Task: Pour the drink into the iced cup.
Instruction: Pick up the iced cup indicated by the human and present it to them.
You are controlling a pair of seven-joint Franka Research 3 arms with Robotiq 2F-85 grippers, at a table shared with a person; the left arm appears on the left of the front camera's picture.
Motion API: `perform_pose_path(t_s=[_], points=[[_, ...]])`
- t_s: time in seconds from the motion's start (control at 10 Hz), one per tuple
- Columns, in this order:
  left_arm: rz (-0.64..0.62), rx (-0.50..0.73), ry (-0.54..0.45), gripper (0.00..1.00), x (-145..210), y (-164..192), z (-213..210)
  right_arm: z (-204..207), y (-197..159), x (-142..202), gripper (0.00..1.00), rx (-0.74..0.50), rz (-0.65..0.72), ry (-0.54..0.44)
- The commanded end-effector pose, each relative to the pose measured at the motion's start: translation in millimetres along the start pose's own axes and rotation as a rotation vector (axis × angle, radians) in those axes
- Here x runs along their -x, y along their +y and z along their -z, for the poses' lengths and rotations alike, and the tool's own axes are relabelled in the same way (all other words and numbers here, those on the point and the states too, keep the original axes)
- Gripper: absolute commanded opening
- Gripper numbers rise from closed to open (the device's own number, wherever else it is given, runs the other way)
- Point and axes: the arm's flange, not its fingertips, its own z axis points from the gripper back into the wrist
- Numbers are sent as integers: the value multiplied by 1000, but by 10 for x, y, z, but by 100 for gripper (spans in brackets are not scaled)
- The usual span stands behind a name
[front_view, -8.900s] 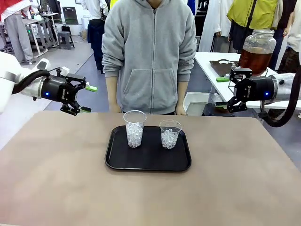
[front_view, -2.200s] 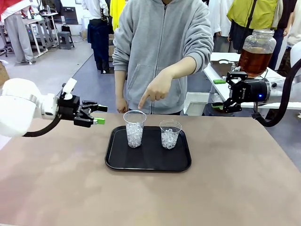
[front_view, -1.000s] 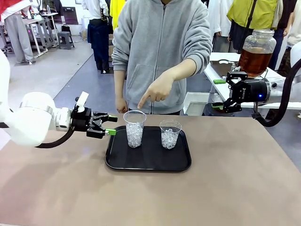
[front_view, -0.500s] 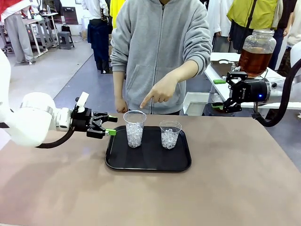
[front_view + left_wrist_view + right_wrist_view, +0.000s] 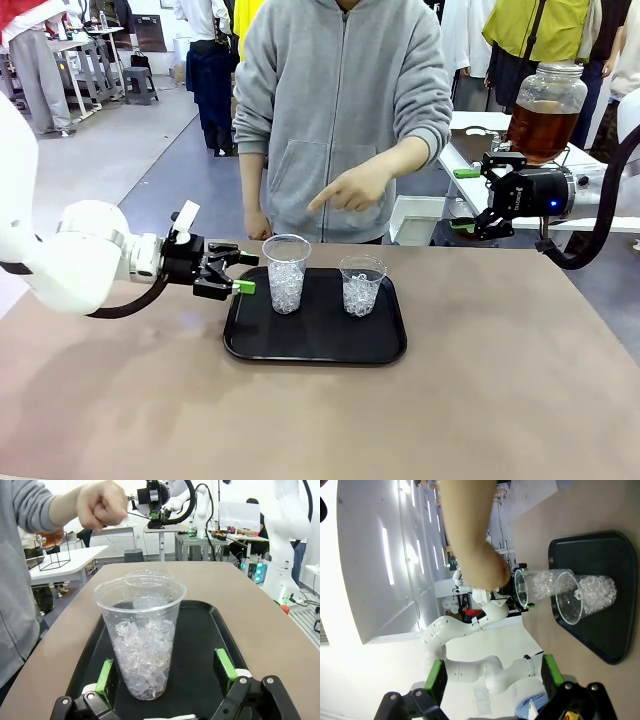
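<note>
Tray (image 5: 240,345): black, holding two iced cups (image 5: 361,284) side by side.
Left gripper (image 5: 245,273): jaws wide apart, empty, just short of the left cup (image 5: 286,273).
Person's hand (image 5: 350,188): pointing, above the cups.
Right gripper (image 5: 464,200): jaws apart, empty, past the table's far right corner.
Drink (image 5: 541,130): amber, inside the glass jar (image 5: 550,85) behind the right gripper.

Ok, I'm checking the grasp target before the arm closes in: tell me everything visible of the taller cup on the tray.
The taller cup is clear thin plastic, tapered, widest at its rolled rim, filled past halfway with crushed ice and nothing else. It stands upright on the left part of the black tray, apart from the shorter iced cup to its right. The robot's left hand, open, is level with it and just short of touching.
</note>
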Motion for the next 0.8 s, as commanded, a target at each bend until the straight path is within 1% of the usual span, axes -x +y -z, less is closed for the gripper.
perform_pose_path(t_s=[0.0, 0.5, 0.7], points=[[-12, 5, -1, 100, 11, 65, 93, -4, 14, -3, 100, 2, -1, -7], [-26, 8, 5, 100, 67, 164, 239, -4, 14, -3, 100, 2, -1, -7], [-21, -14, 7, 100, 73, 191, 300, -4, 14, -3, 100, 2, -1, -7]])
